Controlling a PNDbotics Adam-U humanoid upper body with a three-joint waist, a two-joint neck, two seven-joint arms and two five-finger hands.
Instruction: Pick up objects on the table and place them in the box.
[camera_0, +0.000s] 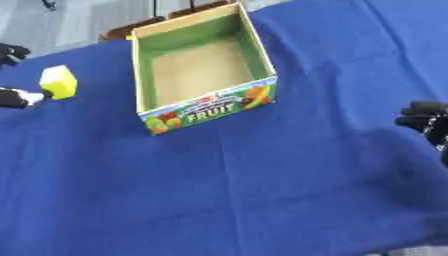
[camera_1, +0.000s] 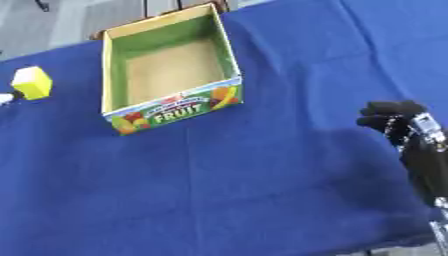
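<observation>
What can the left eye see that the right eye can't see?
Only the left eye view shows the left hand well, black at the left edge, touching the yellow block. In the right eye view, just a pale tip of it shows there. Only the right eye view shows the right hand with its arm, fingers curled and holding nothing; the left eye view catches only its fingers. Both show the empty fruit box, the block beside it and the blue cloth.

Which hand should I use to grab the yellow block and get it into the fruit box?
Left. The left hand is already right beside the yellow block, left of the box. The right hand hangs at the far right, across the box from it.
</observation>
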